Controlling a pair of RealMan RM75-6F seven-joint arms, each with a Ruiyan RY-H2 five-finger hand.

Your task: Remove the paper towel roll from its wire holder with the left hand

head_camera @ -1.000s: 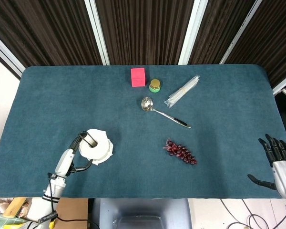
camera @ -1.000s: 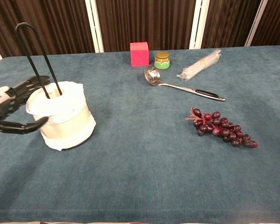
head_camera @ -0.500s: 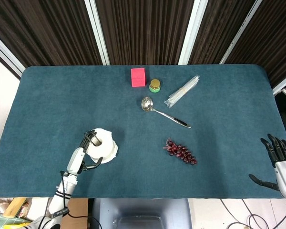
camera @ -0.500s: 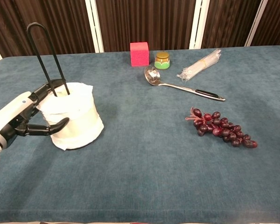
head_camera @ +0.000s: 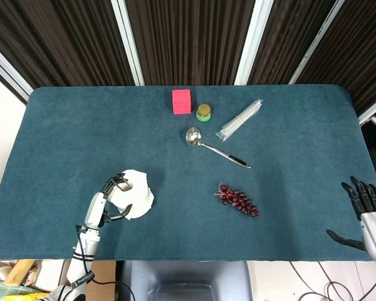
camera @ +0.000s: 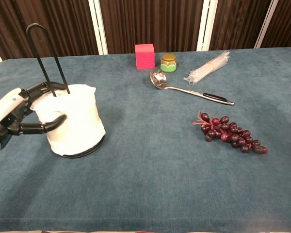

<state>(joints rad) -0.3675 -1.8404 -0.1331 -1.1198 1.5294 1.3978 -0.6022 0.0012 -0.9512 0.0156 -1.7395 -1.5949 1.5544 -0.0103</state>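
A: Head view. The left hand (head_camera: 106, 204) wraps the white paper towel roll (head_camera: 135, 195) near the table's front left; the grasp step is in hand. The right hand (head_camera: 365, 210) hangs with fingers apart, holding nothing, at the far right edge.

B: Chest view. The roll sits on the black wire loop holder (camera: 44, 56), thumb across its front, fingers over the top rim. My judgement: the next move calls for a straight upward lift until the roll clears the loop's top.

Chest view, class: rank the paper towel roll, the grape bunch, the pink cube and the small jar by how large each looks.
1. paper towel roll, though it sits nearest the camera
2. grape bunch
3. pink cube
4. small jar, farthest back alongside the cube
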